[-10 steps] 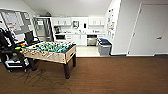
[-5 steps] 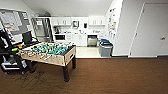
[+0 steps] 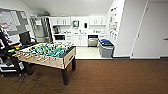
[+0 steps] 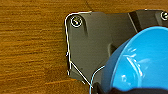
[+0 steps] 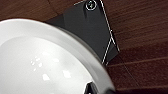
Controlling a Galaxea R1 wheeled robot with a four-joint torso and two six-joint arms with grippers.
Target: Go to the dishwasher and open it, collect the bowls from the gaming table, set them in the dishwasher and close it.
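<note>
The head view has slid since a second ago: the foosball table (image 3: 47, 53) now sits nearer and further left, so the robot is driving over the wood floor (image 3: 112, 77) toward the kitchen, where the steel-fronted dishwasher (image 3: 93, 40) stands under the far counter. That suggests the bowls are collected and being carried. The blue bowl (image 4: 140, 62) rides at the left wrist, the white bowl (image 5: 42, 60) at the right; whether either claw is clamped cannot be told.

Picture edges cut off the blue bowl (image 4: 140, 62) and, seemingly, the white bowl (image 5: 42, 62)
</note>
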